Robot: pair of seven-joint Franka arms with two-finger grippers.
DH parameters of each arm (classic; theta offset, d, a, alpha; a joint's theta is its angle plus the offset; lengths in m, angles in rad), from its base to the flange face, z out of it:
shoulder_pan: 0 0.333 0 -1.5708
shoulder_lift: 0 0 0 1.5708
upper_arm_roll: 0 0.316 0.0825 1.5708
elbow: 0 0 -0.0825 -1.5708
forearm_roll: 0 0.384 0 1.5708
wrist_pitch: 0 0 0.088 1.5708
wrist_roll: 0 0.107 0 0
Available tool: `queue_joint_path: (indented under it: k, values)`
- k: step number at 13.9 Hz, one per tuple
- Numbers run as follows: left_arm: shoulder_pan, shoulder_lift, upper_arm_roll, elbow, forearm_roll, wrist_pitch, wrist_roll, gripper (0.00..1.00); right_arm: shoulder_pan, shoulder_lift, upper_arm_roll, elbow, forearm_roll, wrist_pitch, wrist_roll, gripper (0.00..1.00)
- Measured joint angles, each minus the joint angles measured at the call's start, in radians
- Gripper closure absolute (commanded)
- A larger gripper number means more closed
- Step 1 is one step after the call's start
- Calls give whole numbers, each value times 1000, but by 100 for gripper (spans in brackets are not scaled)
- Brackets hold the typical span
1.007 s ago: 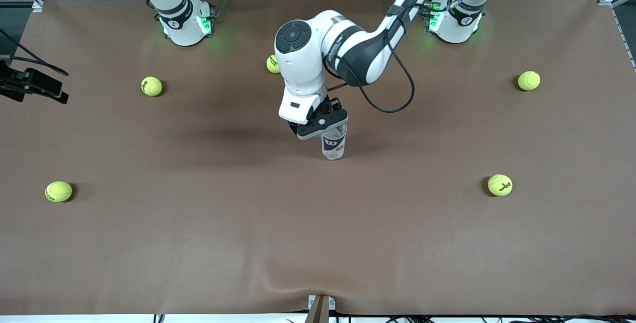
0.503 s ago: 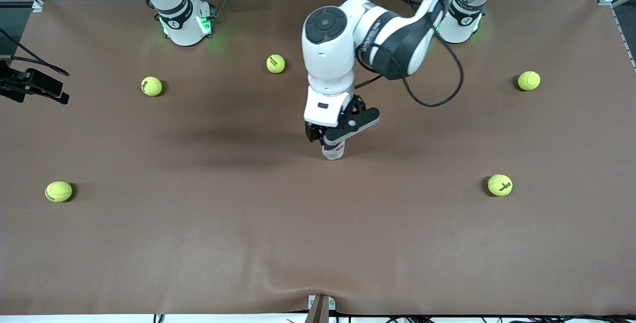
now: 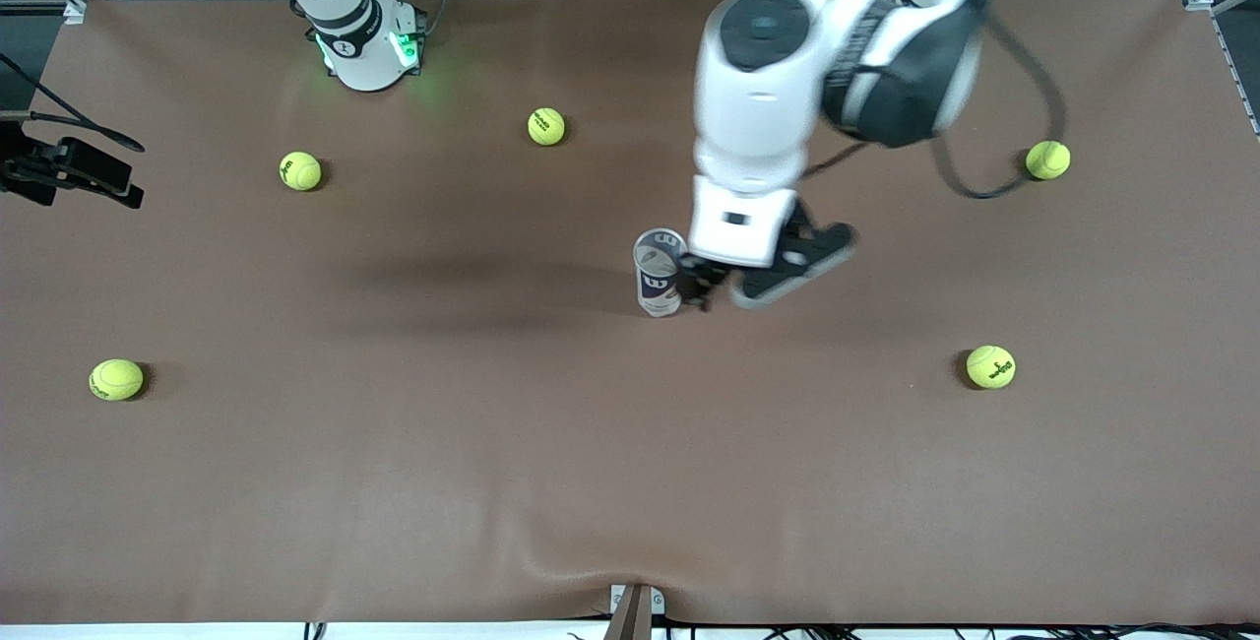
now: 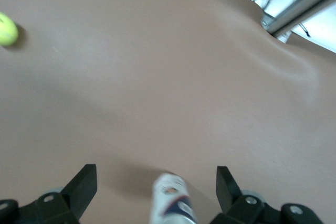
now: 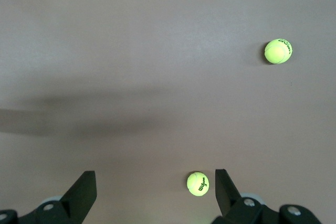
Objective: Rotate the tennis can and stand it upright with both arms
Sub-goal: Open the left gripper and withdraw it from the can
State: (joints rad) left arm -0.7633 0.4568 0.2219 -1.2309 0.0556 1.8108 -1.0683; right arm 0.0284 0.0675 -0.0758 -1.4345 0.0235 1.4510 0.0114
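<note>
One slim white-and-navy tennis can (image 3: 660,274) with a silvery rim stands upright mid-counter (image 3: 492,482), free of any grip. The left claw (image 3: 743,288) hangs just beside it toward the left arm's end, fingers spread wide, empty. Five yellow-green tennis balls (image 3: 300,170) lie scattered about. The right claw (image 5: 155,195) waits wide open over brown counter, holding nothing.

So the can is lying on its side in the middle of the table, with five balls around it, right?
Not quite: the can is standing upright, its open rim facing up, as the front view shows. It is in the middle of the table, with five balls around it.
</note>
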Motion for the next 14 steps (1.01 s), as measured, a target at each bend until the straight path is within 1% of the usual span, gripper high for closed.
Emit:
queue_joint_path:
  k: [3, 9, 10, 11, 14]
  values:
    - [96, -33, 0, -1, -5, -36, 136, 0, 8, 0, 1, 0, 1, 2, 0, 0]
    - [247, -36, -11, -7, -14, -39, 341, 0, 62, 7, 1, -2, 1, 4, 2, 0]
    - [291, -37, -33, -6, -23, -39, 385, 0, 63, 13, 1, -2, 1, 13, 3, 0]
    - [346, -41, -70, -4, -33, -39, 419, 0, 63, 20, 0, -3, 0, 28, 3, 0]
    - [527, -77, -199, -4, -39, -70, 521, 0, 60, 44, -6, -3, -1, 74, 3, 0]
